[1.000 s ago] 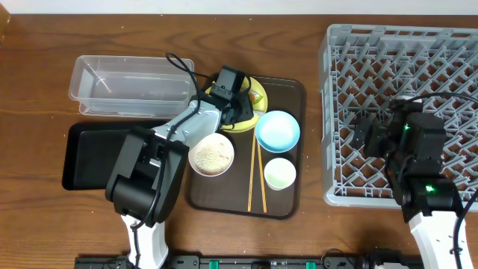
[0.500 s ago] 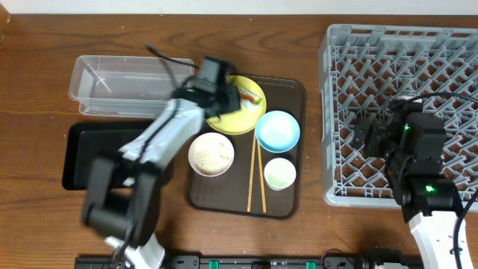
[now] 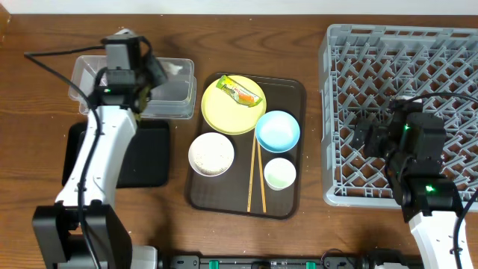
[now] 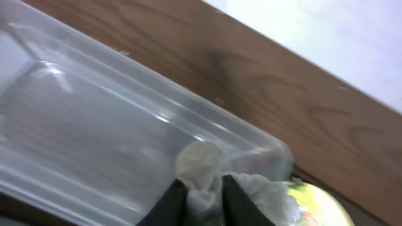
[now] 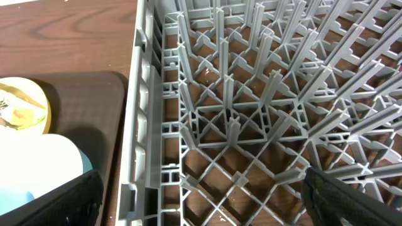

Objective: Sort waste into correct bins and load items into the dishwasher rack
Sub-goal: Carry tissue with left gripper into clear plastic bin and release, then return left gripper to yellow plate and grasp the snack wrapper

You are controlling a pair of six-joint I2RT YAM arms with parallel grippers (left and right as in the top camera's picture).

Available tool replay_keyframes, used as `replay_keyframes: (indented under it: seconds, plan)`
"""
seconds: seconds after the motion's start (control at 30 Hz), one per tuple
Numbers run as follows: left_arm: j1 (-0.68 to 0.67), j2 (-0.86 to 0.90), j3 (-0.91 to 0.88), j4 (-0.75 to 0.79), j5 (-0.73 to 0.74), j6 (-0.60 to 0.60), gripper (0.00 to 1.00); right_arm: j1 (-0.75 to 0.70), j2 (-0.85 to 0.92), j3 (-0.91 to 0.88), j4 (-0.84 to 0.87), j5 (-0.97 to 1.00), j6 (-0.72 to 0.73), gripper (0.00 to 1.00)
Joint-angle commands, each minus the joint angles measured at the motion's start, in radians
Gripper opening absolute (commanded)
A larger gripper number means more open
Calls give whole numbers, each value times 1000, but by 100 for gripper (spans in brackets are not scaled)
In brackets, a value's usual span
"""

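Observation:
My left gripper (image 3: 158,72) is shut on the crumpled white paper scrap (image 3: 174,69) and holds it over the right end of the clear tub (image 3: 112,93). In the left wrist view the jaws (image 4: 204,198) pinch the paper scrap (image 4: 200,164) above the tub (image 4: 88,125). The green-and-orange wrapper (image 3: 240,93) lies on the yellow plate (image 3: 228,116). The white bowl (image 3: 211,154) holds rice grains. The blue bowl (image 3: 278,131), pale cup (image 3: 279,173) and chopsticks (image 3: 255,179) sit on the brown tray. My right gripper (image 5: 201,201) is open over the grey dishwasher rack (image 3: 403,67).
The black tray (image 3: 149,157) lies in front of the clear tub, under my left arm. The brown serving tray (image 3: 291,93) sits between the bins and the rack. The right wrist view shows the rack's pegs (image 5: 251,94) and the blue bowl's edge (image 5: 38,169).
My left gripper has lifted the white paper scrap off the yellow plate and swung left with it to above the clear tub. The right arm has not moved.

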Motion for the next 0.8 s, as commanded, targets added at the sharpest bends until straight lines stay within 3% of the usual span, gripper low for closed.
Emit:
replay_keyframes:
  seconds: [0.0, 0.17, 0.4, 0.77]
  plan:
    - [13, 19, 8, -3, -34, 5, 47, 9, 1, 20, -1, -3, -4, 99]
    - [-10, 13, 8, 13, 8, 21, 54, 9, 1, 20, -1, -3, -4, 99]
    - [-144, 24, 8, 15, 83, 26, 63, 9, 1, 20, -1, -3, -4, 99]
    - [-370, 191, 8, 65, 83, 5, 64, 9, 1, 20, -1, -3, -4, 99]
